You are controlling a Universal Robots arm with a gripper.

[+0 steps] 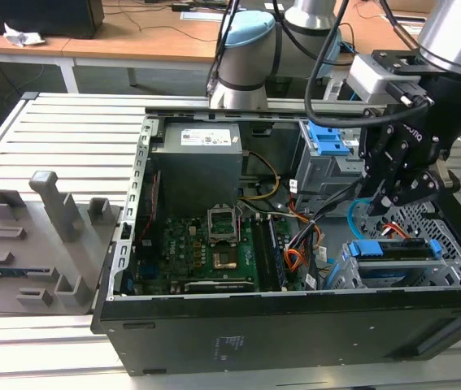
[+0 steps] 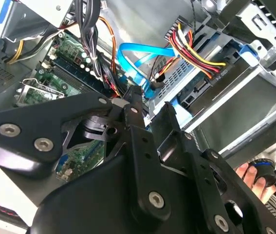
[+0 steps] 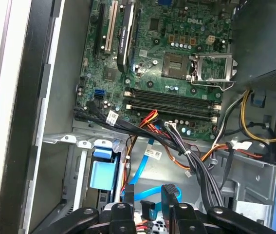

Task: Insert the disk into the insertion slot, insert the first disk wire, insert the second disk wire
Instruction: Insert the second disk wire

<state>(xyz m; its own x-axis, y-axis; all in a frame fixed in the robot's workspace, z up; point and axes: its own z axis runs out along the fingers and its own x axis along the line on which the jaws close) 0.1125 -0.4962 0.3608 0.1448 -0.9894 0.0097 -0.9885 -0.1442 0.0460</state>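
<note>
Disk in blue carrier seated in insertion slot at the exterior view's right of open computer case, red-black first disk wire plugged at disk, light blue second disk wire looping beside claw, claw's fingers part open, nothing visibly held.

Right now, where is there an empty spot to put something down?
The slatted table is bare between the computer case and the grey fixture tray. Inside the case it's crowded: the gripper hangs over the disk, with the blue cable and wire bundles nearby.
</note>
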